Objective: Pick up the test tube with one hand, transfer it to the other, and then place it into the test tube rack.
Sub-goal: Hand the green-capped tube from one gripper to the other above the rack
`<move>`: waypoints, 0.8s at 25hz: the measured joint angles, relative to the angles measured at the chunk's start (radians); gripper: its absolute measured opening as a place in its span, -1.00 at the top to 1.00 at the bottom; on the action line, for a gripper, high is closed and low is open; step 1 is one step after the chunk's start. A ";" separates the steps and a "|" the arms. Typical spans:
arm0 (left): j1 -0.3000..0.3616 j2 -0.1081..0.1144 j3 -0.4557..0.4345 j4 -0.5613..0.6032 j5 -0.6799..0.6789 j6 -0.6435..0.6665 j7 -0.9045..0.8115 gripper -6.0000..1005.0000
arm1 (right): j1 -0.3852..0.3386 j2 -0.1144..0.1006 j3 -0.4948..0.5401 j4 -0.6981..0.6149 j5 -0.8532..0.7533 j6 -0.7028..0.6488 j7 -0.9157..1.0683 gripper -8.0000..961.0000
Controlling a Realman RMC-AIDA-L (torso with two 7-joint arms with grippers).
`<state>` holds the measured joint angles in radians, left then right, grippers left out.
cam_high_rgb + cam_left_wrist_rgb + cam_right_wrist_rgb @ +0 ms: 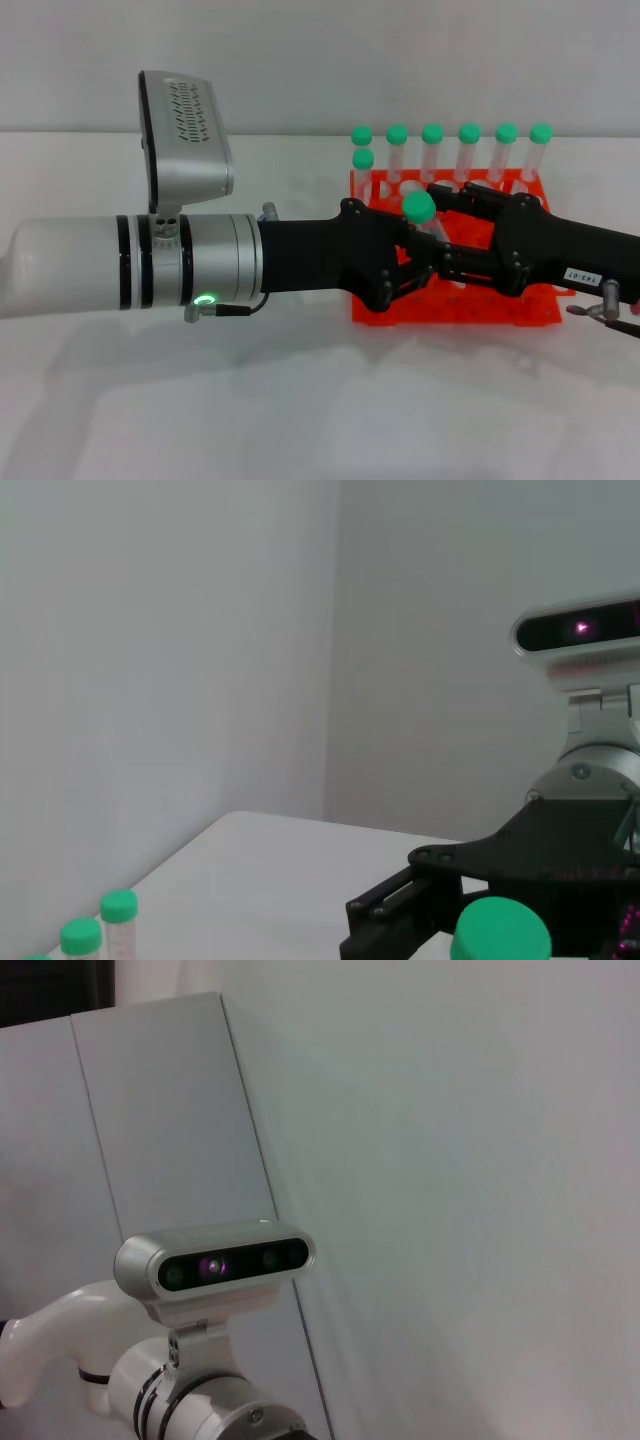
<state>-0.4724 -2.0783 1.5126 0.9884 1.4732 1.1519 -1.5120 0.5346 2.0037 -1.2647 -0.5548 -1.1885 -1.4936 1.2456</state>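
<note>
Left arm: silver-white forearm with black rings and a green light reaches level across the table from the left, a grey camera upright on its wrist.
Right arm: black forearm with a white label comes in from the right, meeting the left in front of the rack.
Left hand (385, 265): black fingers curl around the tube from the left; whether they press it cannot be told.
Right hand (470, 235): fingers stand open at the tube from the other side, not gripping it.
Rack (455, 300): orange-red, on the white table behind both hands, seven green-capped tubes (432, 148) upright along its far side.
Tube (421, 212): clear, green cap up, raised between the two hands above the rack's front.
</note>
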 joint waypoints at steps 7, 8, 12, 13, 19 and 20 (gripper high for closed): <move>-0.001 0.001 0.000 0.001 0.000 0.000 -0.001 0.60 | -0.002 0.000 -0.004 -0.001 0.000 0.003 -0.002 -0.51; -0.002 0.001 0.000 0.001 0.000 0.000 -0.001 0.60 | -0.002 -0.001 -0.004 -0.001 0.000 0.003 -0.002 -0.37; -0.002 0.001 0.000 0.001 0.000 0.000 -0.004 0.60 | -0.001 -0.002 -0.004 -0.001 -0.006 0.003 -0.006 -0.03; -0.002 0.001 0.000 0.001 0.000 0.000 -0.005 0.60 | -0.001 -0.002 -0.004 -0.001 -0.009 0.003 -0.007 -0.01; -0.002 0.000 0.000 0.000 0.001 0.000 -0.007 0.60 | -0.009 -0.002 -0.005 -0.015 -0.011 0.002 -0.008 0.12; -0.002 0.000 0.000 -0.001 0.001 0.000 -0.007 0.60 | -0.009 -0.002 -0.005 -0.016 -0.011 0.000 -0.008 0.15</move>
<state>-0.4740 -2.0784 1.5125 0.9876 1.4742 1.1523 -1.5188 0.5253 2.0022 -1.2698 -0.5709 -1.1996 -1.4931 1.2378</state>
